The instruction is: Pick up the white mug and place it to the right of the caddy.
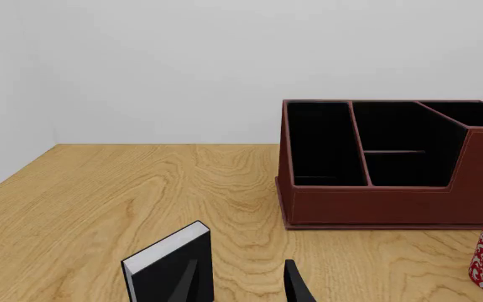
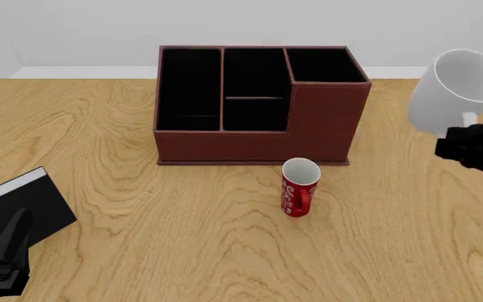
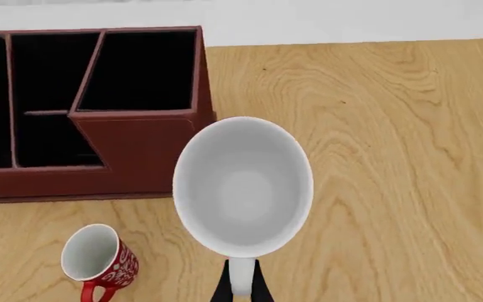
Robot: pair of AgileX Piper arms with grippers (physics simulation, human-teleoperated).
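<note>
A: Where's the mug (image 2: pixel 453 89) now?

B: Off the worktop (image 2: pixel 183 226), lifted to the right of the caddy (image 2: pixel 258 135) and tilted, its mouth facing up toward the front camera. The right gripper (image 3: pixel 239 283) has its jaws pinched narrow on the handle; in the right wrist view the two black fingers close on the white loop.

A: And the left gripper (image 1: pixel 241 283)?

B: Low at the near left, beside the black box (image 2: pixel 25 207). Its jaws stand parted with nothing between them.

A: What could go wrong from here?

B: I'd judge the hold is the weak point. A grip on the handle alone lets the mug swing or twist, so it may land on its edge and tip or roll. Coming down too near, it could knock the caddy's right wall. The red mug (image 2: pixel 299 187) stands in front of the caddy, near enough to be clipped if the arm drifts left.

A: Anything you can't make out?

B: The front view cuts off most of the right arm at the frame edge, and the fingers' contact on the handle is hidden behind the mug. How high the mug hangs over the wood I cannot tell. The left wrist view shows no white mug at all.
</note>
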